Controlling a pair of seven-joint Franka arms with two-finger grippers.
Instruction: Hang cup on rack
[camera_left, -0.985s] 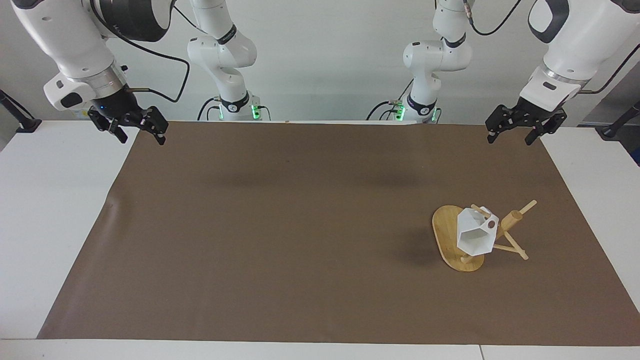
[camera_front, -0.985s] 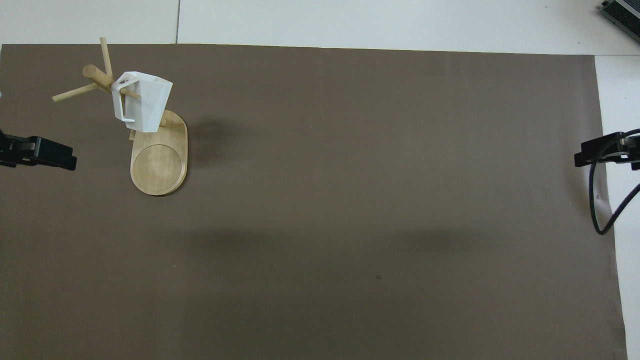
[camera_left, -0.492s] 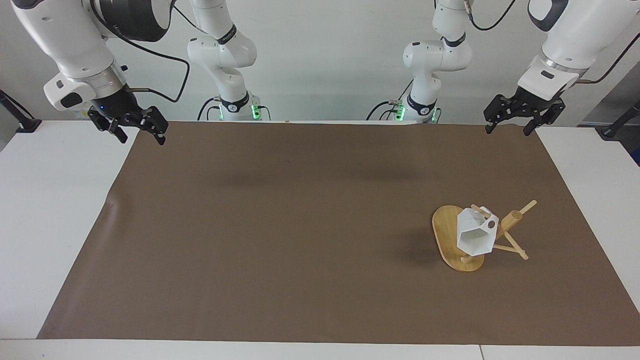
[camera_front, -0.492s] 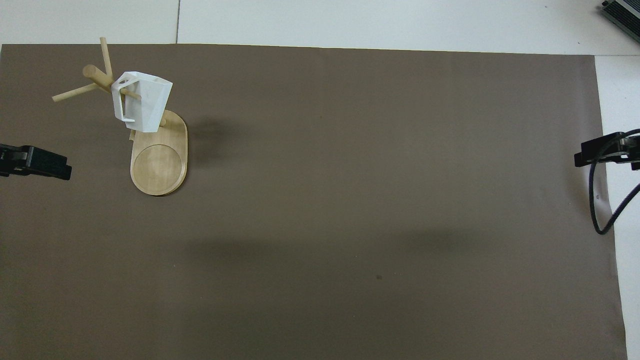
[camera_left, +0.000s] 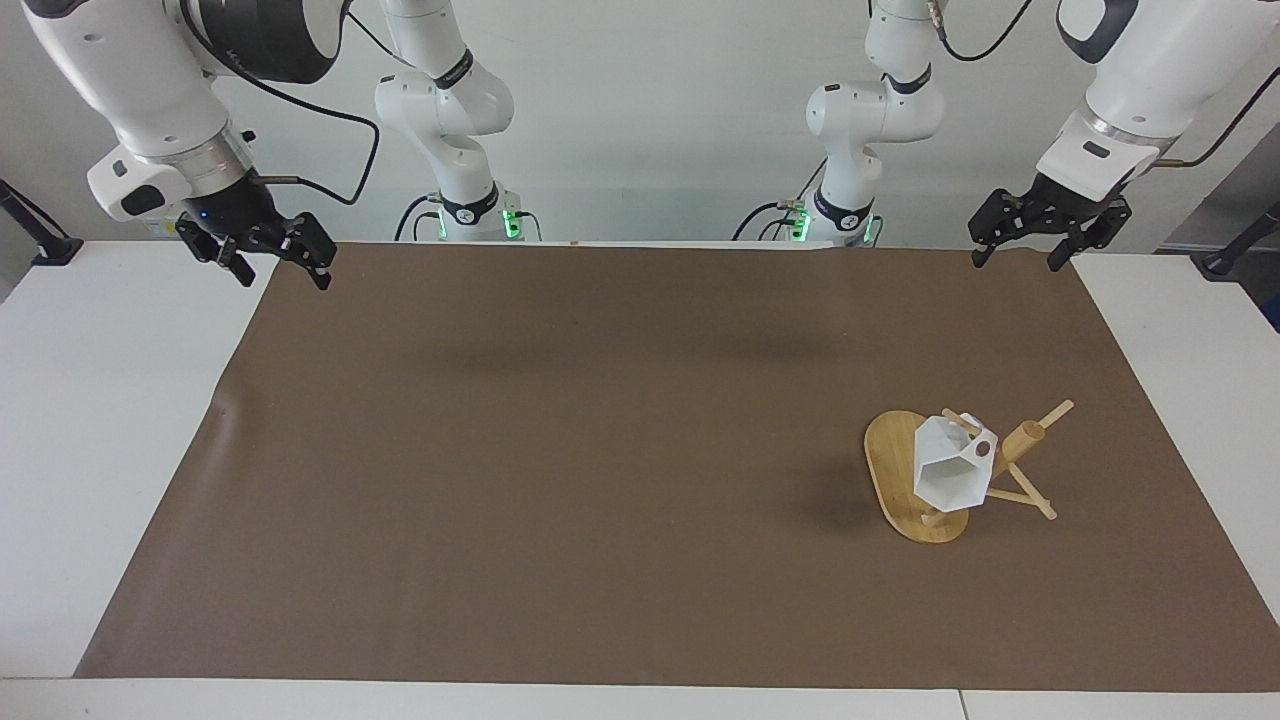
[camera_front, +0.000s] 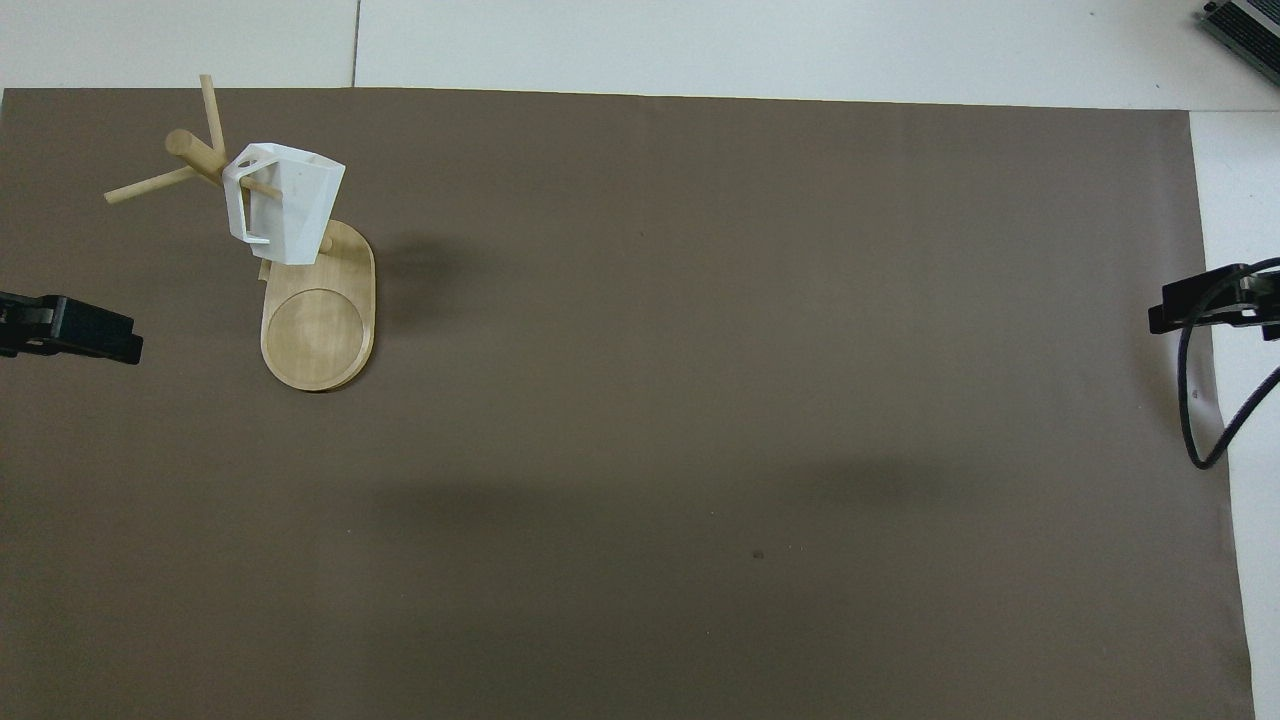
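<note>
The white faceted cup hangs by its handle on a thin peg of the bamboo rack, which stands on the brown mat toward the left arm's end of the table. No gripper touches the cup. My left gripper hangs open and empty over the mat's corner by its own base. Raised over the mat's edge at the right arm's end, my right gripper is open too and holds nothing; only one black fingertip of it shows in the overhead view.
A brown mat covers most of the white table. A black cable loops down from the right arm over the mat's edge. A dark device corner shows at the table's farthest corner.
The left gripper has drawn back a little toward its base and risen slightly. The cup, the rack and the right arm have stayed still.
</note>
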